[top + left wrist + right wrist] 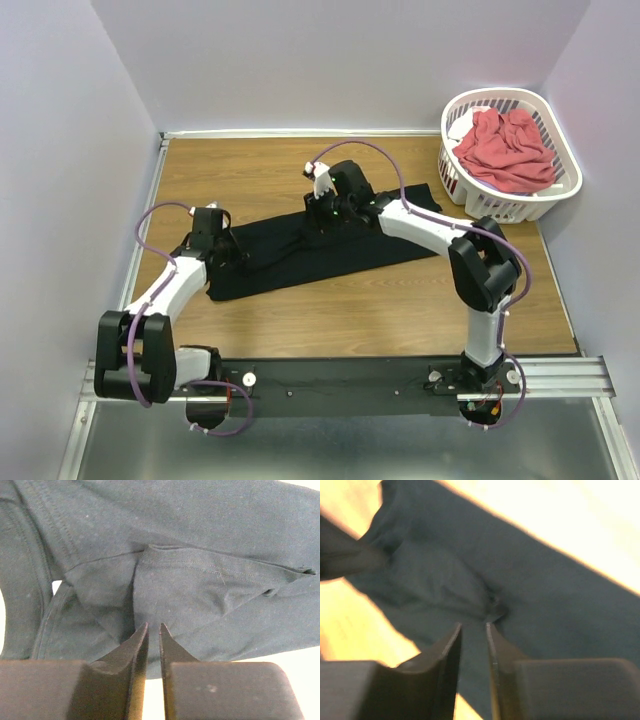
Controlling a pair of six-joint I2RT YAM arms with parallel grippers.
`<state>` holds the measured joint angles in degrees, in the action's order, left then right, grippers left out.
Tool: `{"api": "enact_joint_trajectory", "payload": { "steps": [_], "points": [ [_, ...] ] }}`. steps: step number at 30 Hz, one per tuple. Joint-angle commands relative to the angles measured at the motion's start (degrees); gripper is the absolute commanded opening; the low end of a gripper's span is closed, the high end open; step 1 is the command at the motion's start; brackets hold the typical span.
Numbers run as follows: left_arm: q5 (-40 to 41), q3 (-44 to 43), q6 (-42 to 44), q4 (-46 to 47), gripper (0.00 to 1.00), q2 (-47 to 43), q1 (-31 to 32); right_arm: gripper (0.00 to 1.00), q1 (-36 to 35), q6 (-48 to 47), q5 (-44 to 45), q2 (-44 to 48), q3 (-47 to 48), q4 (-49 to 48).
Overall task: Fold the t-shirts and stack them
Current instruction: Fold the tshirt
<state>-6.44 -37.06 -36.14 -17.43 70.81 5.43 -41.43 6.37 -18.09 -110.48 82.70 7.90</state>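
left pincer (154,627), right pincer (473,625), jaws narrow at black t-shirt (300,265), cannot tell if gripping

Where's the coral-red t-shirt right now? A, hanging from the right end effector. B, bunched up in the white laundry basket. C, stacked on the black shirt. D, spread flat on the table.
B: the coral-red t-shirt lies crumpled inside the white laundry basket at the far right corner, apart from the black shirt spread on the table.
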Motion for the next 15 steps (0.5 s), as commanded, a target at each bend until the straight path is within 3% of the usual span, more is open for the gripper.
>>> {"api": "enact_joint_trajectory", "payload": {
  "steps": [1,2,6,10,15],
  "points": [
    [-0.8,-2.0,0.8,3.3,0.18,2.1,0.7,0.28,0.6,2.0,-16.2,-2.2,-1.2,-2.4],
    [-0.5,-1.9,0.9,3.9,0.16,2.6,0.7,0.21,0.8,2.0,-17.5,-3.7,-0.6,-2.6],
    [1.9,-0.7,0.5,4.9,0.11,4.7,0.7,0.16,2.1,4.0,-21.9,-8.6,0.7,-4.1],
    [3.9,1.9,-1.3,6.2,0.05,6.9,0.6,0.15,4.7,8.2,-26.1,-12.6,2.1,-9.5],
    [5.7,4.0,-3.1,7.3,0.05,7.1,0.5,0.15,8.8,16.6,-29.2,-16.4,3.5,-14.2]
  ]
}}
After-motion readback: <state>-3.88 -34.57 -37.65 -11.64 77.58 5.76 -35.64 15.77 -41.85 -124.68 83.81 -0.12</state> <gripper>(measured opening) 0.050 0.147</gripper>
